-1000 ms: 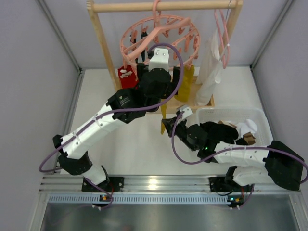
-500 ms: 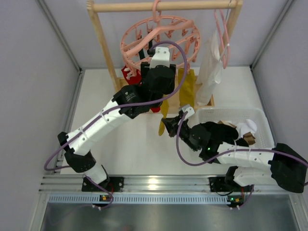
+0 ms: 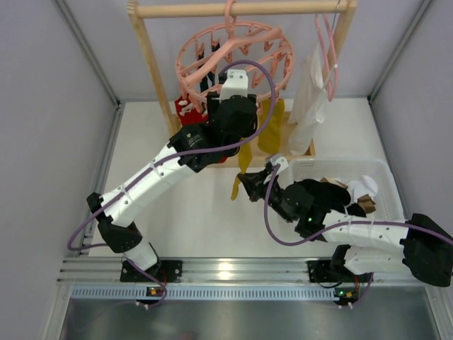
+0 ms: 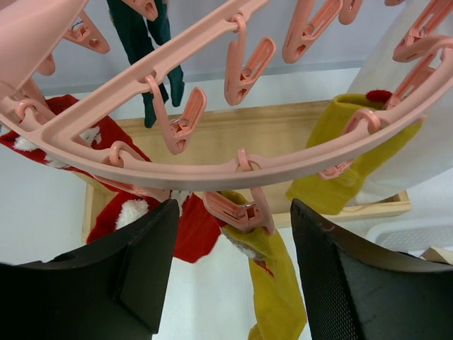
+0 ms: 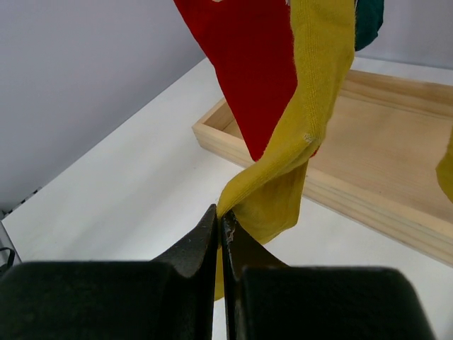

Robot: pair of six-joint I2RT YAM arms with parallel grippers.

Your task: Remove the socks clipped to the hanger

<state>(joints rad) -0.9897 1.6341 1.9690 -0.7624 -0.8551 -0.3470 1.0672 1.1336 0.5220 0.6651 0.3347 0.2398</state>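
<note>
Right wrist: right fingers [image 5: 202, 244] pinch yellow sock [image 5: 315, 99]; left wrist: left fingers [image 4: 131, 273] spread; top view: basket [image 3: 333, 162] part-filled.

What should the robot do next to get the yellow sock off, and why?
Probably squeeze the left gripper shut on the pink peg. It stands open either side of that peg, which clips the yellow sock to the hanger. The right gripper pinches the sock's lower end, ready to pull.
</note>
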